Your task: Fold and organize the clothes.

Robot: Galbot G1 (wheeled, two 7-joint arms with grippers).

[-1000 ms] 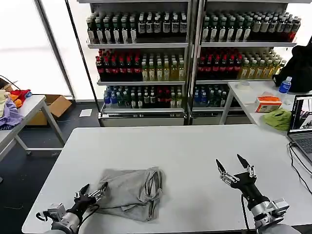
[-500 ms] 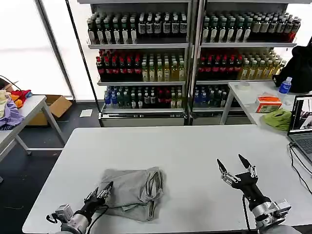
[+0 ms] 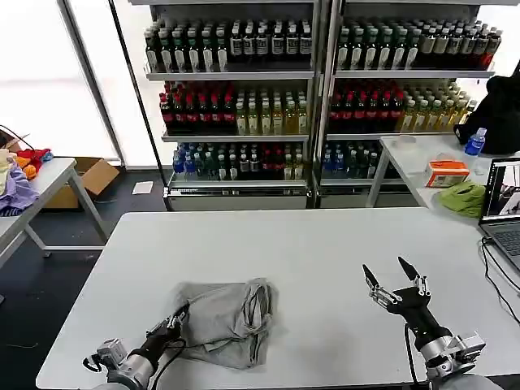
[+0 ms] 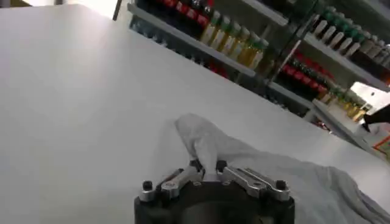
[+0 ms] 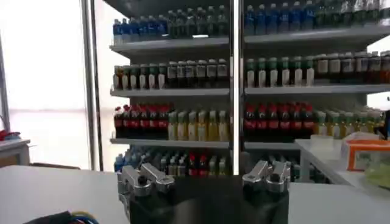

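Refer first to the head view. You see the white worktop (image 3: 325, 244) with one grey shirt (image 3: 223, 321) lying on its near left part, well apart from the right gripper (image 3: 392, 275). The left gripper (image 3: 174, 318) sits at the shirt's near left edge, low over the worktop. The right gripper hovers above the near right part of the worktop, its fingers spread wide and pointing up and away from you, holding nothing.

Now consult the left wrist view. It shows what the head view cannot resolve: the left gripper (image 4: 207, 168) has its fingertips pressed together on a raised fold of the shirt (image 4: 256, 167), pinching the fabric so that it rises in a small peak above the worktop (image 4: 79, 91). The rest of the cloth spreads away from the pinch to the right.

The right wrist view shows the knuckles of the right gripper before the drinks shelves (image 5: 244, 91); the fingertips lie outside it, so confirm the spread from the head view.

Note the shirt's condition. It is light grey, bunched into a rough, loosely folded bundle rather than laid flat. Creases run across its top, and its right edge is rolled into a thick ridge. Its near edge hangs uneven. You cannot make out any print or collar in these views.
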